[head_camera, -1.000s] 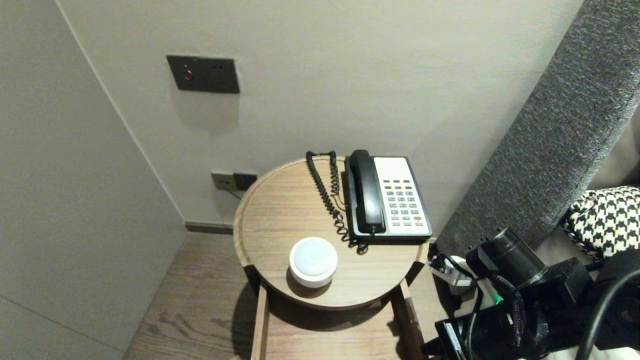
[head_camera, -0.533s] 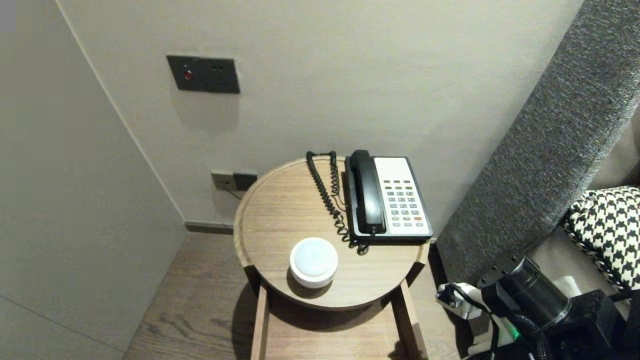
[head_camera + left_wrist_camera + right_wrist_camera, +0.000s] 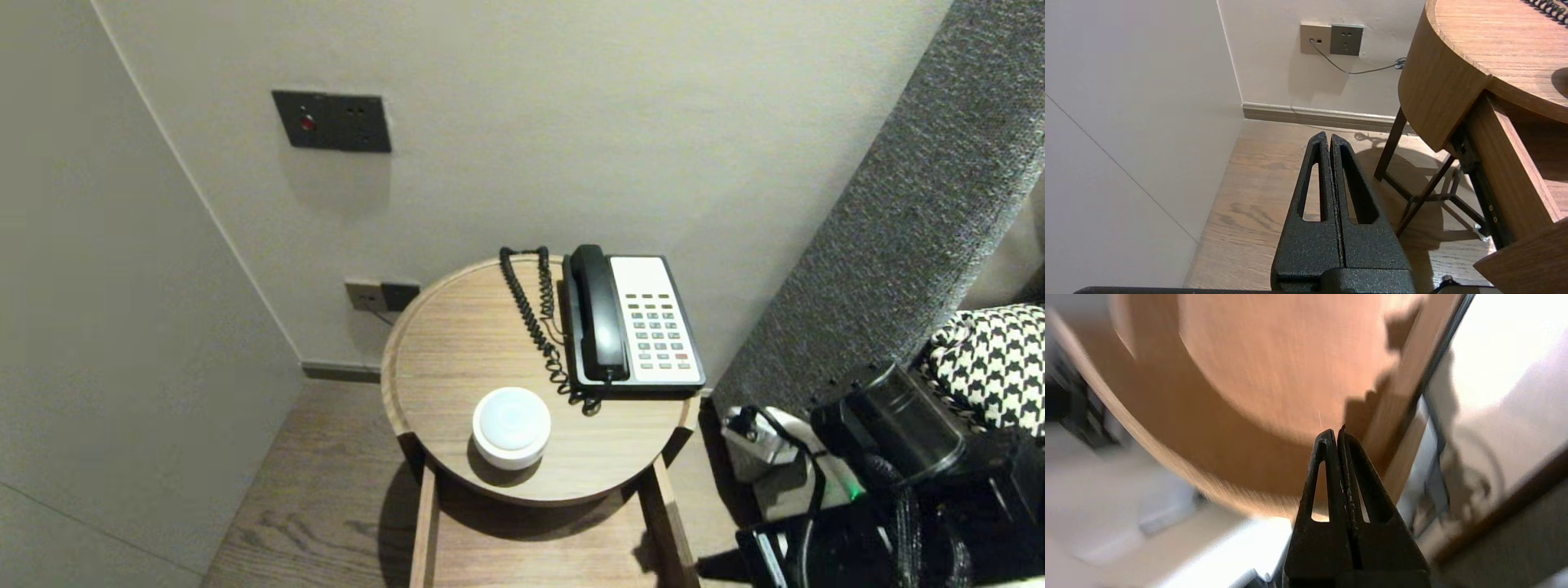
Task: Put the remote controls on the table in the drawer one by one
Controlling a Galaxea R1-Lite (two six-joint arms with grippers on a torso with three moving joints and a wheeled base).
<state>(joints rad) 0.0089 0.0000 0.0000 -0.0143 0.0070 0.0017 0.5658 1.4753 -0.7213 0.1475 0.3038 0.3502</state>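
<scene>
right gripper [image 3: 1334,433] jaws pressed together, empty, tips aimed at round table's open drawer; left gripper [image 3: 1329,136] closed, empty, parked over floor [image 3: 1249,192].

Right arm: the black right arm [image 3: 898,425], low on the right of the head view, is swinging. Half a second ago it was dipping lower; now it is rising again and ending further right than a second ago.
Cylinder: the arm's black cylindrical housing [image 3: 910,412] is now crowding the left edge of the black-and-white houndstooth cushion [image 3: 992,359], where a second ago it was standing against the foot of the grey upholstered panel [image 3: 890,245].
Cabled block: the arm's white cabled block [image 3: 755,445] is dipping and rising with it.
Right gripper: the right gripper [image 3: 1336,435] is travelling with the arm beside the round wooden table [image 3: 1257,367].
</scene>
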